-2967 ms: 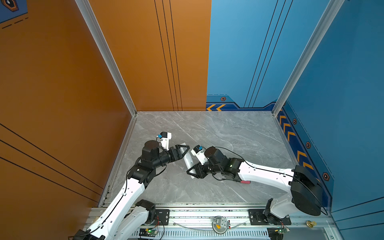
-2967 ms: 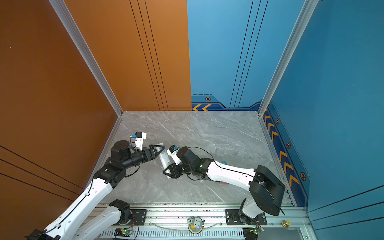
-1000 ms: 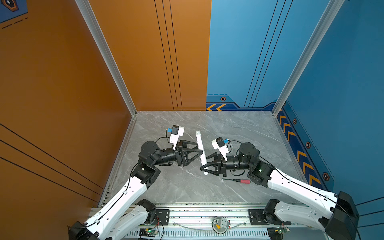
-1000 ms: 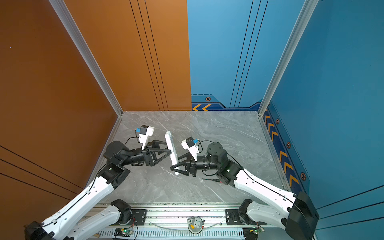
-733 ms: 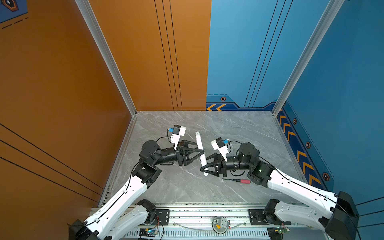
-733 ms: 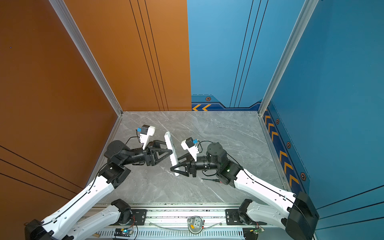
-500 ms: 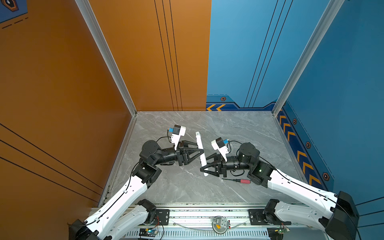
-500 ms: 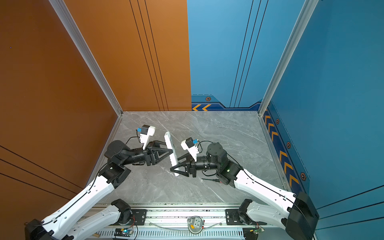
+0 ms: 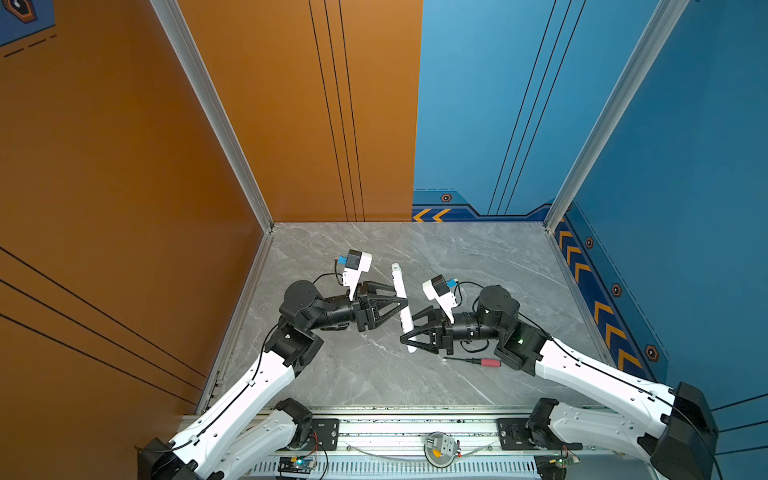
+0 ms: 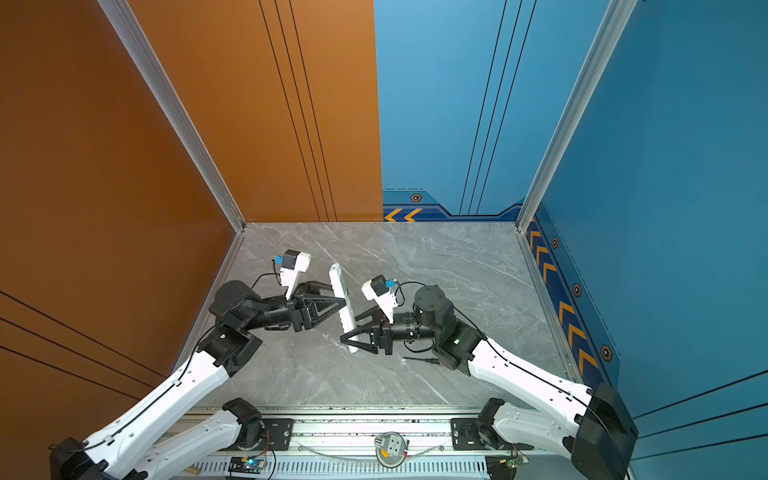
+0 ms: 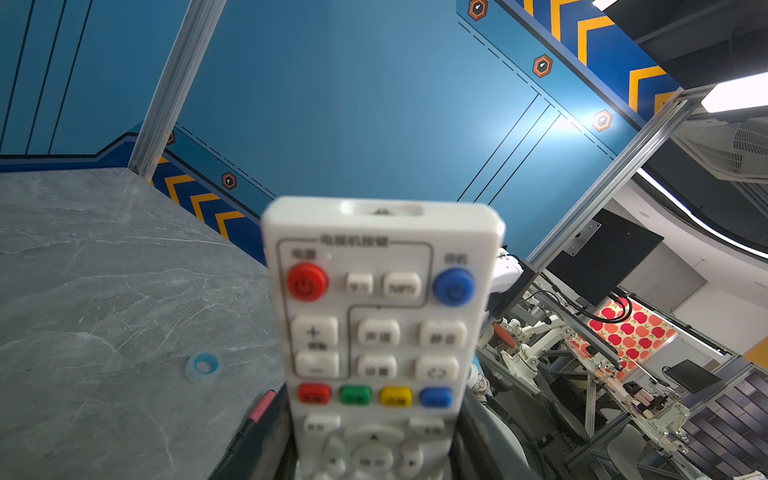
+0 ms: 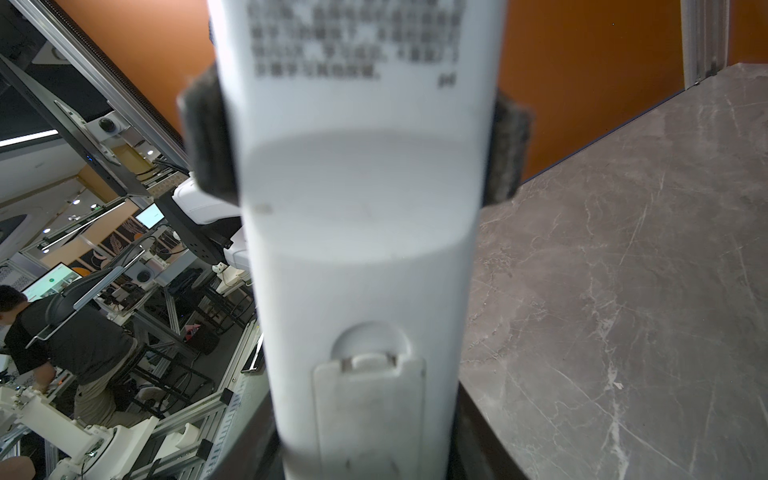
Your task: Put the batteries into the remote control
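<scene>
- The right claw (image 9: 408,332) is clenched on the remote (image 9: 404,313), pinching the near end by its two long edges. In the right wrist view the white back runs out from between the jaws.
- The screwdriver (image 9: 478,361) lies flat on the table (image 9: 478,257), just right of the remote's near end and apart from it. Its dark shaft points toward the remote and its red handle away, tucked partly under the right arm.
- The remote hangs between the two claws, with its long axis running away from the rail and its far end leaning a little left. Its near tip is well clear of the table.
- The cover (image 12: 370,407) sits on the remote's back at the near end, shut, with its latch tab seated.
- The left claw (image 9: 401,296) is clenched on the remote at about mid-length, farther along than the right claw. In the right wrist view its dark pads (image 12: 210,141) press against both long edges.
- The button face is turned toward the left claw. The left wrist view shows a red and a blue round button near the far end, and a red, green, yellow and blue row nearer the claw.
- Beyond the remote's far end, grey marble table runs to the walls (image 9: 374,124), orange to the left of the remote and blue to the right.
</scene>
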You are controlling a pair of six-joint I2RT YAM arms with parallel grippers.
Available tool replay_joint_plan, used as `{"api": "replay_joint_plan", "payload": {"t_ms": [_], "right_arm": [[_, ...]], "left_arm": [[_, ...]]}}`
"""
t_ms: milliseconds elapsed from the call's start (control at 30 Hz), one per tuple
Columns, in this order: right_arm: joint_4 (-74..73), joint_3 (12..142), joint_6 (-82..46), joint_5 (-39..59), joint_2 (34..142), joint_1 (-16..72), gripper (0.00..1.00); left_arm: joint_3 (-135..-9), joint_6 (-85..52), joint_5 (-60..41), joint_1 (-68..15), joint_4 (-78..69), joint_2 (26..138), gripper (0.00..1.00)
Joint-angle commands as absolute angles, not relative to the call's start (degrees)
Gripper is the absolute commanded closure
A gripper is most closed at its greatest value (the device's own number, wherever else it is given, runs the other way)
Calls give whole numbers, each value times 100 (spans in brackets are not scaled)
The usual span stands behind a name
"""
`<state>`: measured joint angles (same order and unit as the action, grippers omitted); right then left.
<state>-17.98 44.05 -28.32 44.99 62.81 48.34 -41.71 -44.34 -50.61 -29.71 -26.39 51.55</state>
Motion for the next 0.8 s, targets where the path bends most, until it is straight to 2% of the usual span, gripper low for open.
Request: {"api": "replay_joint_plan", "payload": {"t_ms": [0,267,600,767], "right_arm": [[-1724,4491,-2621,4425,6126,4878,64],[-1412,4527,-2464,4117,5979,4919,36],[-1051,4580,-2308,3846,5882,4936,17],[-749,4588,-2206,3639,5756,4905,9]], "left_arm": [[-4302,-4430,-5112,-3049,-2769,5145,74],[-4268,-4430,-5064,-3043,-2769,5116,79],[-4364,-4124,-4772,-3021,-2208,5037,84],[-4705,-3364,-4288,-2996,-739,4963,87]]}}
